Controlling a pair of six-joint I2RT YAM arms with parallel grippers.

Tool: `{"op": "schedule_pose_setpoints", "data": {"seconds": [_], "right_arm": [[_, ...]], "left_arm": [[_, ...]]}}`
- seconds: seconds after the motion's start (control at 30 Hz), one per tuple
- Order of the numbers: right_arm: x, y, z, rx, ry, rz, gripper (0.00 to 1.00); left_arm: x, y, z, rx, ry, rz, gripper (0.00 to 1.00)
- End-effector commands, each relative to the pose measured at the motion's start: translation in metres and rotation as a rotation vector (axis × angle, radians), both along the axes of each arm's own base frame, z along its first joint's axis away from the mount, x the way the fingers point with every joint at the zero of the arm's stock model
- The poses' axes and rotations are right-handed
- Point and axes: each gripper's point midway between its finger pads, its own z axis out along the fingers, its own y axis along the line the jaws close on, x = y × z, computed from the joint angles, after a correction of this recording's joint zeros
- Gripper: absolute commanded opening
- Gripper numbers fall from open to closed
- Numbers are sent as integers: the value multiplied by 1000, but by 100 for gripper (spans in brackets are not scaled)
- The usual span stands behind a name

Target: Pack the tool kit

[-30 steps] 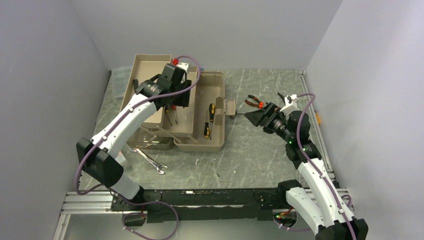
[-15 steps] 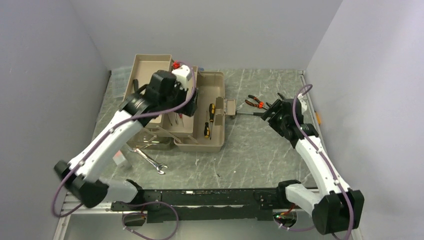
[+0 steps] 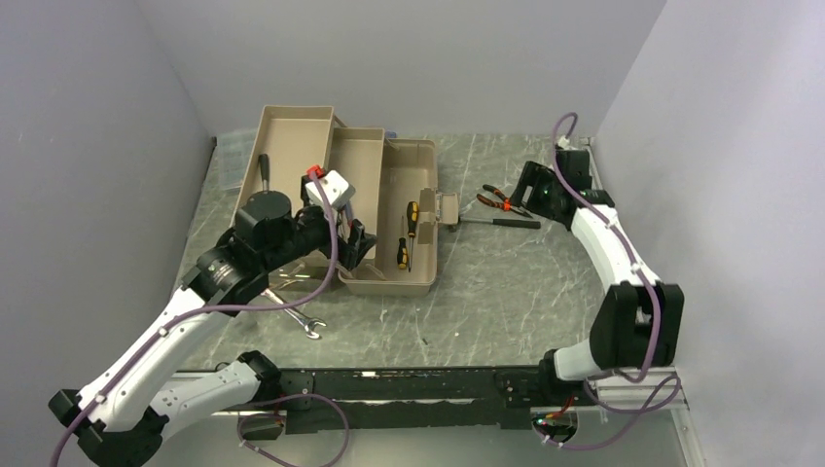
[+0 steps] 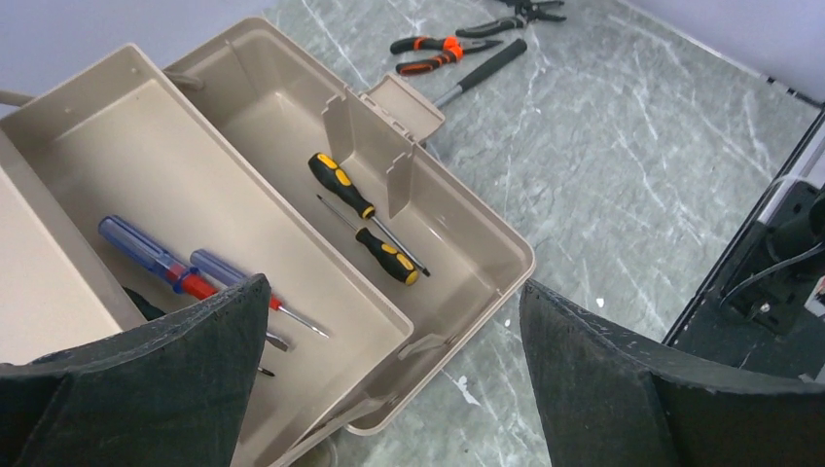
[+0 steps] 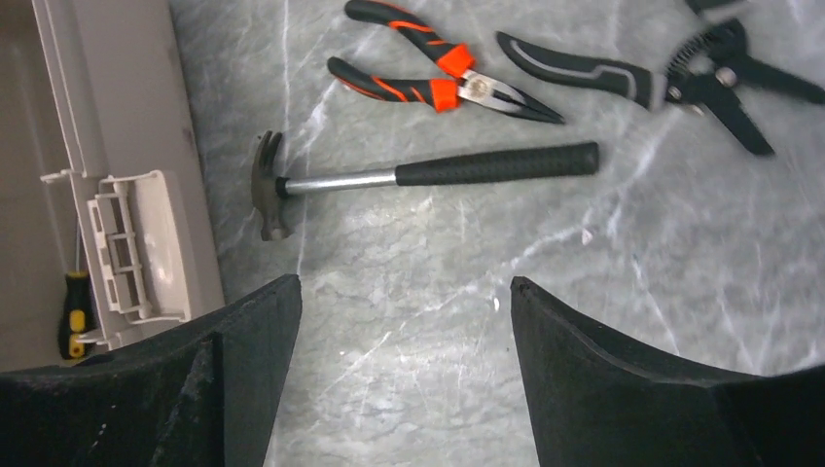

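Note:
The tan toolbox (image 3: 418, 272) stands open with its trays folded out to the left. Two black-yellow screwdrivers (image 3: 407, 233) lie in its main bin and also show in the left wrist view (image 4: 365, 219). Blue and red screwdrivers (image 4: 185, 272) lie in a tray. My left gripper (image 3: 356, 243) is open and empty above the box's near corner (image 4: 394, 287). My right gripper (image 3: 528, 190) is open and empty above bare table (image 5: 404, 282). A hammer (image 5: 428, 175), orange-black pliers (image 5: 438, 78) and black cutters (image 5: 681, 78) lie just beyond it.
A steel wrench (image 3: 295, 316) lies on the table near the box's left front. A dark-handled tool (image 3: 263, 170) lies in the far-left tray (image 3: 292, 126). The box's latch flap (image 5: 126, 243) sticks out towards the hammer. Walls close in left, right and behind.
My left arm has drawn back from over the trays towards the box's near edge. My right arm has moved lower and slightly to the right and now hangs beside the hammer and pliers.

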Motion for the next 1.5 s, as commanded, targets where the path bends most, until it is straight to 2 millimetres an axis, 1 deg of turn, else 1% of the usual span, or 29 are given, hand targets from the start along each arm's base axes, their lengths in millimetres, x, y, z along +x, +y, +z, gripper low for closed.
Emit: {"op": "schedule_pose_setpoints", "data": {"seconds": [0.0,0.1,0.2,0.3,0.4,0.53,0.63,0.73,0.83,0.93,1.0,1.07,1.1,1.23,1.33,1.4,1.47], "right_arm": [[35,14,8,-76,-63,231,80],[49,17,-6,-97,-38,294,80],[64,17,-20,-104,-28,314,80],[80,20,-29,-93,-13,329,80],[92,26,-48,-56,35,358,80],[98,31,-77,-20,108,380,80],[94,34,-98,4,152,387,80],[81,34,-124,17,217,374,80],[65,34,-136,36,264,358,78],[48,35,-136,54,266,340,78],[34,34,-140,60,294,310,77],[18,36,-143,87,315,296,76],[5,39,-147,107,330,296,76],[-28,55,-147,157,319,315,75],[-48,66,-150,115,345,345,74],[-58,74,-152,71,366,365,74],[-66,80,-149,20,370,374,73]], "left_arm": [[4,-6,-2,11,-45,-34,99],[2,-8,-3,-8,-63,-43,99],[2,-10,-5,-17,-63,-49,99],[4,-9,-7,-14,-64,-44,99],[6,-8,-9,-11,-73,-30,99],[6,-8,-8,-15,-74,-33,99],[6,-6,-9,-17,-74,-25,99],[5,-7,-9,-20,-71,-30,100],[4,-8,-8,-24,-68,-38,99],[4,-8,-8,-28,-67,-40,99],[3,-8,-7,-30,-65,-41,99],[3,-8,-6,-34,-68,-42,99],[2,-7,-6,-36,-68,-42,99],[2,-5,-5,-39,-69,-34,99],[-1,-5,-4,-43,-73,-40,99],[-2,-5,-3,-48,-77,-42,99],[-2,-5,-3,-49,-76,-47,99]]}}
